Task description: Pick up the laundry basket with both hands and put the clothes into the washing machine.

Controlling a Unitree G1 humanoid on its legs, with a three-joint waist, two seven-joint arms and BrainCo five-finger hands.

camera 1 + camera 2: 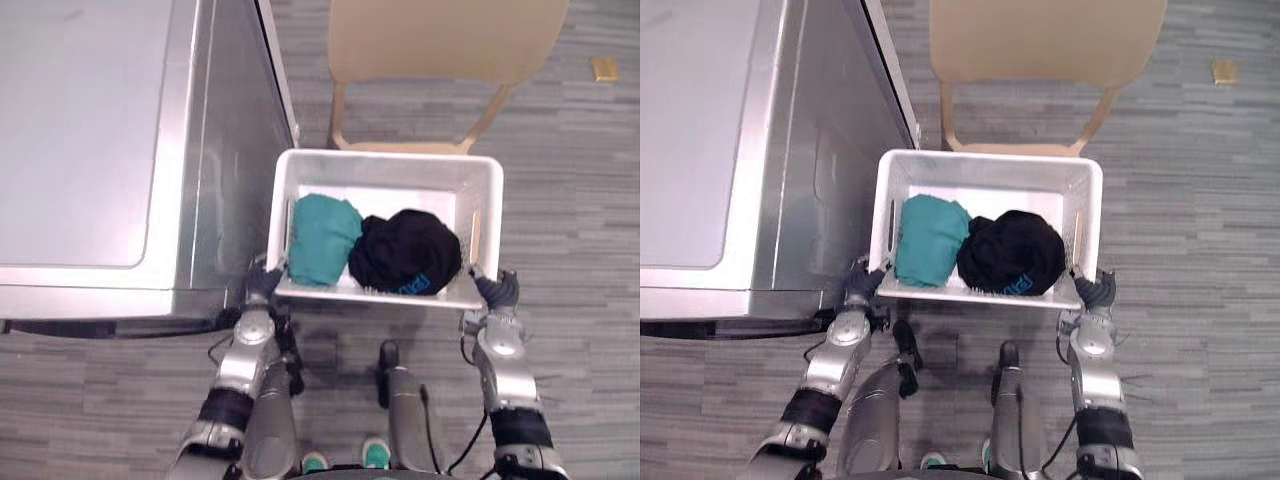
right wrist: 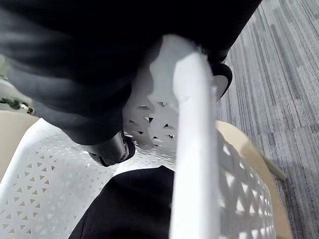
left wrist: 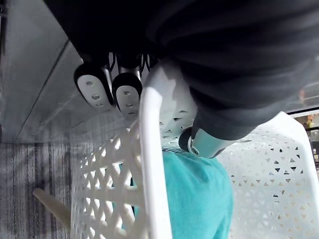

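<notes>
The laundry basket (image 1: pixel 385 157) is clamped at its near rim by the left robot hand (image 1: pixel 262 283) and the right robot hand (image 1: pixel 497 290). The washing machine (image 1: pixel 90 150) is seen just to its left

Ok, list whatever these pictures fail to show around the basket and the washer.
Washing machine: cut by the head views' left and top edges; its door cannot be made out.
Laundry basket: its bottom is covered, in the head views, by the teal garment and black garment.
Chair: head views, cut off by the top edge.
Yellow item on the floor: too small to identify.

tan chair (image 1: pixel 440 40), yellow scrap (image 1: pixel 604 68)
</notes>
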